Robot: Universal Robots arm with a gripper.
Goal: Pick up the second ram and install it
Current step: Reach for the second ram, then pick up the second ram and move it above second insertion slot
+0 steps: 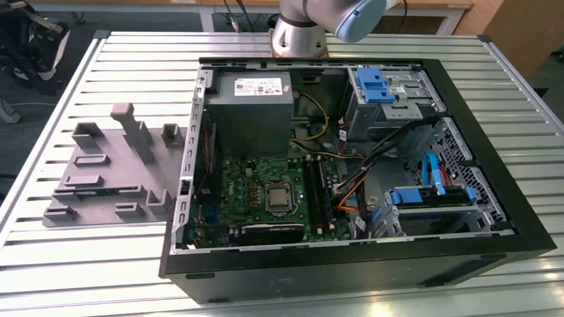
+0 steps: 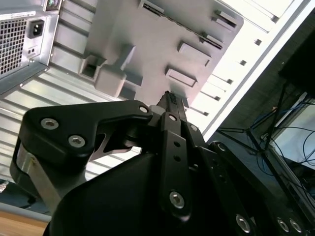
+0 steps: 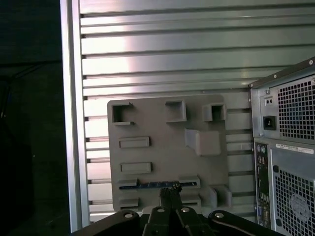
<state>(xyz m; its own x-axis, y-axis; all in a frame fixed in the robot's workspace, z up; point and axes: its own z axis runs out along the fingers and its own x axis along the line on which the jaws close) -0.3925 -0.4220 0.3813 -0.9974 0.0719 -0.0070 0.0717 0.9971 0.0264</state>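
Black tool [image 3: 170,195] fingers are sitting drawn together with nothing between them, and in both wrist views they are hanging well above the grey holder tray [image 3: 167,147]. In the first wrist view their tips are lining up over the second ram [image 3: 147,185]. It is lying lengthwise as a thin blue strip in a long slot near one edge of the tray, seated on its edge and not yet lifted.

The stick is looking light and stiff, but thin and fragile. I judge it is best taken across its two flat faces near the middle of its length. A hold there would be keeping clear of the contact edge and avoiding any twist that could bend the board.

The tray is resting flat on the counter [image 1: 132,59], a slatted aluminium top that is reflecting light in bright bands. In the exterior view the tray is lying on the exterior view's left, just beside the open computer case [image 1: 520,228]. Inside the case the green motherboard [image 1: 251,175] is showing its long black memory slots [image 1: 319,191] right of the processor socket. The arm [image 1: 304,30] is rising at the far edge of the counter. Beyond the counter the room is appearing dark, with loose cables [image 2: 290,142] trailing.
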